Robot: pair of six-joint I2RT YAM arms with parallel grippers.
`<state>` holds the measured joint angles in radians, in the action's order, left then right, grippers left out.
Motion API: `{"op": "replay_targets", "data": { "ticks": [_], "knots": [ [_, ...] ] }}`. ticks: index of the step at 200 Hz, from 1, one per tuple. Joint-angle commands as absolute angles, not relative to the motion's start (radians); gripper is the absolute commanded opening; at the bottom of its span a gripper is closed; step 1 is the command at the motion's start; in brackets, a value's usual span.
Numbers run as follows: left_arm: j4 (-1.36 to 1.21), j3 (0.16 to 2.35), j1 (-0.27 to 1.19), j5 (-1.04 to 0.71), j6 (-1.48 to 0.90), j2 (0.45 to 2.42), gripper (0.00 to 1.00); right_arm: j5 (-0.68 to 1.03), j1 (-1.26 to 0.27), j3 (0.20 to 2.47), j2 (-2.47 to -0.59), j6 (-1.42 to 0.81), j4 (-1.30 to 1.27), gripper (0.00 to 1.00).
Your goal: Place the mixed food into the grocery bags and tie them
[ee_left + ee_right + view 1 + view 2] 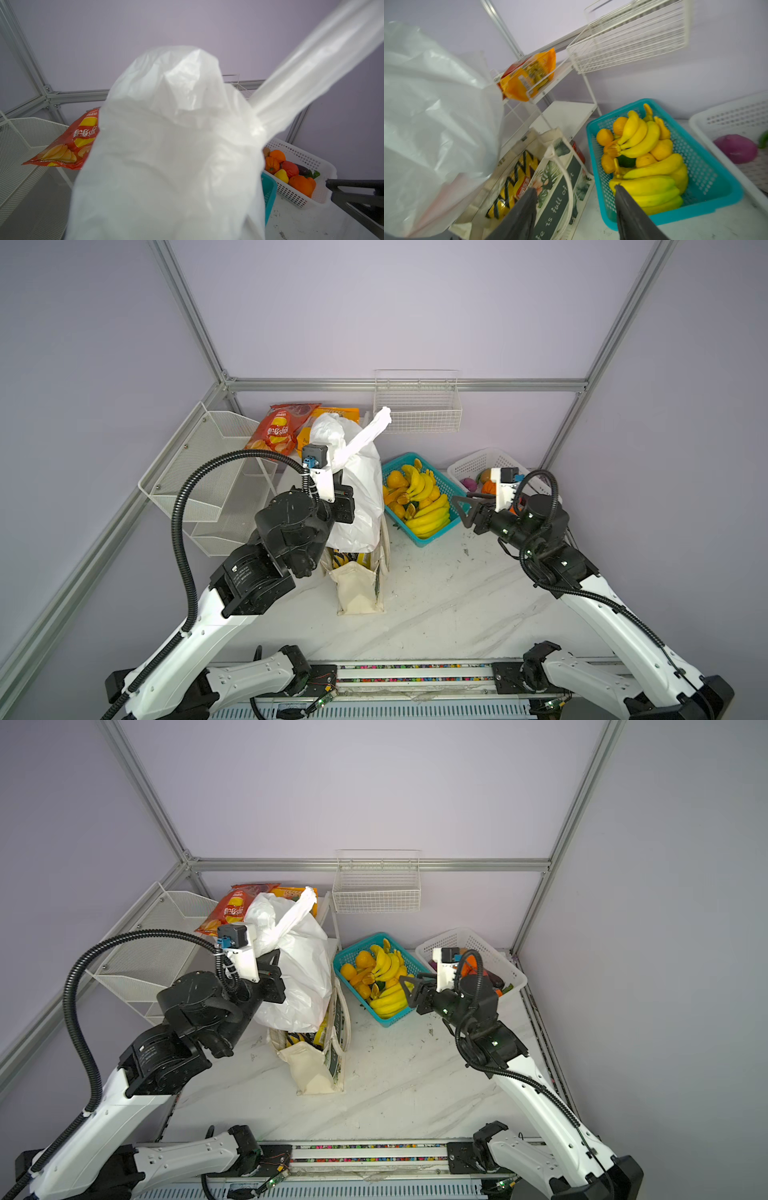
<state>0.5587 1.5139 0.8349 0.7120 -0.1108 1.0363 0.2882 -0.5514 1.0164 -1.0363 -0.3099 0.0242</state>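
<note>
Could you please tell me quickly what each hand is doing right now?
Left hand: closed, holding the white plastic bag.
Right hand: open, empty.

Thin glossy plastic carrier bag [361,497]; matt canvas tote [357,593]; smooth marbled tabletop [457,605].

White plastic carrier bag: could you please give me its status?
Left gripper shut on thin white plastic carrier bag, untied. Right gripper open, by yellow bananas in teal plastic basket. Bag drapes over cream canvas tote.
</note>
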Motion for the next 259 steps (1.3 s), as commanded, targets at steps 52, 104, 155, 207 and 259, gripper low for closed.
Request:
{"op": "replay_targets", "data": {
  "ticks": [52, 104, 155, 207, 259],
  "knots": [
    [0.558, 1.279, 0.775, 0.748, -0.250, 1.002, 0.00, 0.291, -0.883, 0.971, -1.318, -0.466, -0.242, 0.70],
    [0.701, 1.237, 0.721, 0.664, -0.310, 0.980, 0.00, 0.210, -0.923, 1.016, -1.476, -0.528, -0.294, 0.59],
    [0.803, 1.233, 0.623, 0.565, -0.312, 0.998, 0.00, 0.180, -0.929, 1.004, -1.462, -0.536, -0.278, 0.34],
    [0.873, 1.304, 0.611, 0.398, -0.260, 1.069, 0.00, 0.147, -0.938, 0.998, -1.414, -0.546, -0.270, 0.09],
    [0.959, 1.364, 0.597, 0.276, -0.242, 1.198, 0.00, 0.122, -0.942, 1.006, -1.390, -0.545, -0.293, 0.00]
  ]
}}
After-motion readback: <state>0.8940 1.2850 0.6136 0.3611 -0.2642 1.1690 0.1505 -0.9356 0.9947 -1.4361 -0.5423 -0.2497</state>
